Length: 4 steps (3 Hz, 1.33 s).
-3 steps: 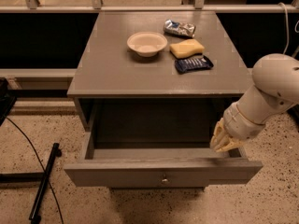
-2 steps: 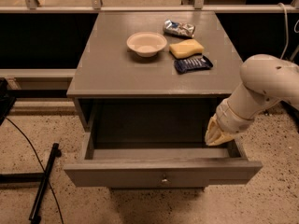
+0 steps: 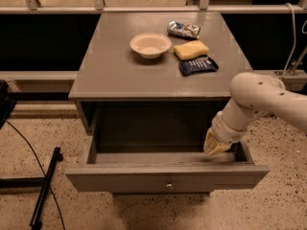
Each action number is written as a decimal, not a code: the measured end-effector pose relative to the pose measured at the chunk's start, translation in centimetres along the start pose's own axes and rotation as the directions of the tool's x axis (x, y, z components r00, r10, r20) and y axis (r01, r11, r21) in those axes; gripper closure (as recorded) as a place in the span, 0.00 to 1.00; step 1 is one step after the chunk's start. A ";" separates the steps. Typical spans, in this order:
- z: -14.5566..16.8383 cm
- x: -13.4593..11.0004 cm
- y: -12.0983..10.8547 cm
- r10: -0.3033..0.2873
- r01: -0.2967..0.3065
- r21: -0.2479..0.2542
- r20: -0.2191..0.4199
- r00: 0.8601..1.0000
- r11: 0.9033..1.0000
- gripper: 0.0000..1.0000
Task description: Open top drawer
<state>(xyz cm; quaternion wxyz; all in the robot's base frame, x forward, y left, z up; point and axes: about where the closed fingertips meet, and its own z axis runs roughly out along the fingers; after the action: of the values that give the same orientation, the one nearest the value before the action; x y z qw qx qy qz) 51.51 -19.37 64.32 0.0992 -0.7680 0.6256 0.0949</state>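
Top drawer (image 3: 165,176) stood pulled well out from under the grey cabinet top (image 3: 110,75), its flat front nearest the camera with the small round knob (image 3: 168,182) at its middle. The grey box behind the front was exposed almost to its back wall.

I had the gripper (image 3: 216,145) down inside the drawer at its right side, low against the inner face near the front right corner, with the white arm (image 3: 259,97) reaching in from the right. It was nowhere near the knob. From this view I could not tell whether the claw was apart or together, or whether it was pressing on the wood.

On the cabinet top sat a pale bowl (image 3: 150,45), a yellow sponge (image 3: 191,50) beside it, a dark blue packet (image 3: 198,65) just in front of the sponge, and a silvery packet (image 3: 183,29) behind it, all well clear of the arm.

By my reckoning the opening itself was not yet done. What I judged left was to pull the drawer further out.
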 end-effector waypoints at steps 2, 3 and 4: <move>1.9 -1.0 5.0 -0.039 0.043 -0.152 0.032 0.999 0.987 1.00; 0.8 -1.7 7.2 -0.052 0.068 -0.191 0.085 0.995 0.979 1.00; -1.4 -2.1 9.9 -0.032 0.069 -0.204 0.182 0.983 0.977 1.00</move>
<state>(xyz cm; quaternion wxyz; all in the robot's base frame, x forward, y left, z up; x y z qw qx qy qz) 41.41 -19.72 65.95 0.0755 -0.7784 0.5809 0.2255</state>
